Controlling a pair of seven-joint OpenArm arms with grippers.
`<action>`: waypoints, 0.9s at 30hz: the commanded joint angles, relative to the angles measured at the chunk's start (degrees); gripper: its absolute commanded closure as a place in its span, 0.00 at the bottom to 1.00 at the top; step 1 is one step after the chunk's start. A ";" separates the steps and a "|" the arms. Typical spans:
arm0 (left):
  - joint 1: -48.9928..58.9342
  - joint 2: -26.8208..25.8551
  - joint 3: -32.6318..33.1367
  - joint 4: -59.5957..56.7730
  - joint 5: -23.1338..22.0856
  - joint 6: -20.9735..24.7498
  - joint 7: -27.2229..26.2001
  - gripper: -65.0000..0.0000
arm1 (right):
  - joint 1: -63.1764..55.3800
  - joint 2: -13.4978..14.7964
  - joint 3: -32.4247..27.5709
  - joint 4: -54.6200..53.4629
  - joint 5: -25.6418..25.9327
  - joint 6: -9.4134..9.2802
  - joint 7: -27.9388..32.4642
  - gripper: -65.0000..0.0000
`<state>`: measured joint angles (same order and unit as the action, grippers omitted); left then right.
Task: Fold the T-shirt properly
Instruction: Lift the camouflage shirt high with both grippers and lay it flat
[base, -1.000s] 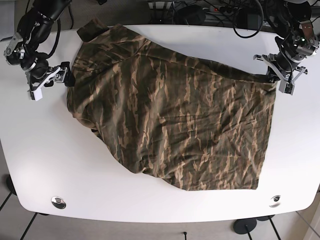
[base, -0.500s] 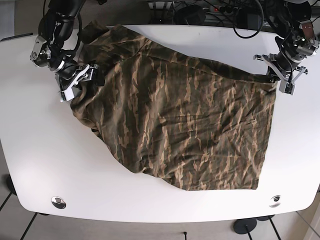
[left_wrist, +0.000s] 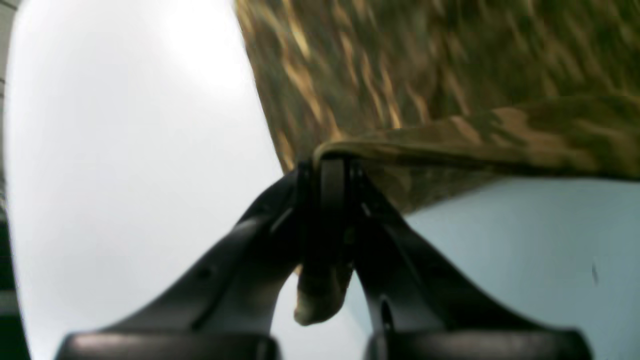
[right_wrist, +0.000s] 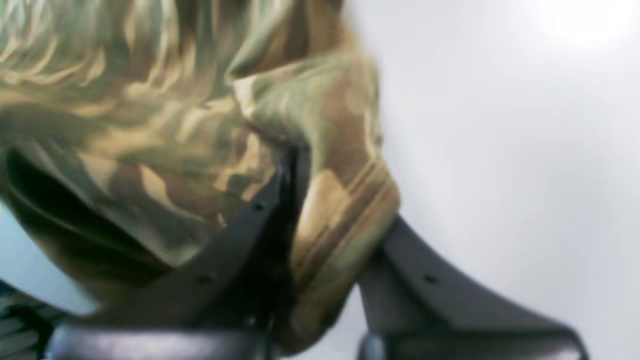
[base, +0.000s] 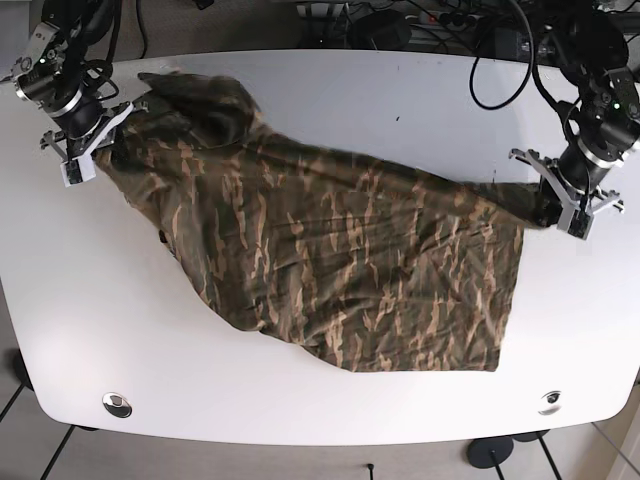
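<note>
The camouflage T-shirt (base: 340, 250) lies stretched across the white table (base: 120, 320), running from the back left to the right. My right gripper (base: 88, 152), on the base view's left, is shut on a ribbed hem of the T-shirt (right_wrist: 340, 210) near the back left corner. My left gripper (base: 556, 208), on the base view's right, is shut on a corner of the T-shirt (left_wrist: 450, 135) and holds that edge a little above the table. In the left wrist view the left gripper (left_wrist: 330, 165) pinches a thin fold of cloth.
Black cables and equipment (base: 400, 25) lie behind the table's back edge. Two round metal fittings sit near the front corners, one on the left (base: 117, 404) and one on the right (base: 551, 402). Bare white table surrounds the shirt at the front and left.
The right gripper has closed at the back left on the shirt's hem. The left gripper has moved toward the front. The shirt has been pulled taut and its shape has shifted.
</note>
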<state>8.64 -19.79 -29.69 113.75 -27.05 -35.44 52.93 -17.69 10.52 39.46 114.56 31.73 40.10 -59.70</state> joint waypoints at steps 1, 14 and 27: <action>-6.58 -1.53 3.10 -0.74 0.10 0.14 -1.81 1.00 | 4.11 2.09 0.32 0.12 -0.38 -0.10 -0.56 0.97; -44.73 6.03 19.89 -26.68 19.27 0.14 -2.16 1.00 | 43.23 9.83 -12.61 -26.26 -4.43 -0.10 -5.31 0.97; -83.64 8.58 19.89 -58.77 20.50 0.14 -11.56 1.00 | 90.35 15.37 -35.81 -57.46 -9.09 -0.10 6.82 0.97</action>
<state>-72.84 -11.03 -9.74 54.19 -5.61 -35.44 42.83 70.54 25.52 2.74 55.99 21.54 40.10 -54.70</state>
